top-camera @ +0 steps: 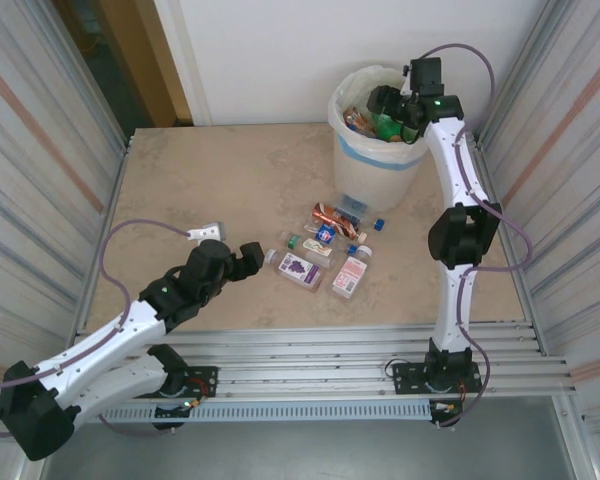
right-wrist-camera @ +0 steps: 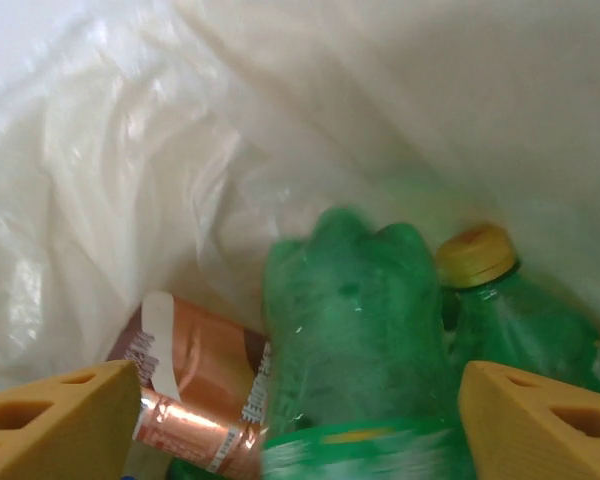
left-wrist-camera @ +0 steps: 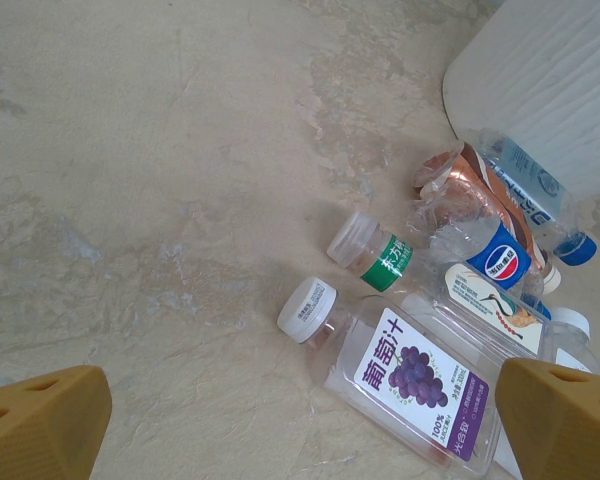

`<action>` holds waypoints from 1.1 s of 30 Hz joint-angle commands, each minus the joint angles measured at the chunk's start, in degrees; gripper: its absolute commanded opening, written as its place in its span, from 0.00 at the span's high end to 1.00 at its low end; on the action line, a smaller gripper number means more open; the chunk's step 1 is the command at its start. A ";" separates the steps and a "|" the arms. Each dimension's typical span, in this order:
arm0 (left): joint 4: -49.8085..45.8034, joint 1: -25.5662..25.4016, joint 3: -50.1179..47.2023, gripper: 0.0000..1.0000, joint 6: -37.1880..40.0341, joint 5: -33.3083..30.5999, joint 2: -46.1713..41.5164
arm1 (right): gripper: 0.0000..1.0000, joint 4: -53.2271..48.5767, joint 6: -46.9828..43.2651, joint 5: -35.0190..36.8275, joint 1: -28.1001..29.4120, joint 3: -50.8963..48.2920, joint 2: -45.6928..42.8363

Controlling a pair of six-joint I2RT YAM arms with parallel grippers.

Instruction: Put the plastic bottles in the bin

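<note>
Hanging over the bin [top-camera: 375, 168] at the frame's upper right, our right claw [right-wrist-camera: 300, 400] stood open above a blurred green bottle [right-wrist-camera: 355, 320]; our left claw [left-wrist-camera: 302, 392] gaped wide beside bottles [top-camera: 300, 268] lying mid-frame on the table [top-camera: 200, 180].

Bin [top-camera: 375, 175] at back of table [top-camera: 210, 180]. Bottle cluster [top-camera: 325, 250] just before it; more bottles [top-camera: 365, 122] inside. Left gripper [top-camera: 252, 252] left of cluster; right gripper [top-camera: 385, 105] over bin.
</note>
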 commanded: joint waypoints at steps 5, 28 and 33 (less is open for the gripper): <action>0.32 0.30 0.41 0.01 -0.66 -0.31 -0.34 | 0.10 -1.66 -1.51 -0.25 0.45 3.72 -1.78; -1.14 0.43 0.08 0.01 -2.61 0.54 -0.60 | 0.02 -4.57 -6.96 14.89 5.85 -19.65 -27.77; -1.35 0.00 1.35 0.01 -6.23 2.36 4.03 | 0.02 -0.12 -5.70 19.12 7.43 -35.68 -38.42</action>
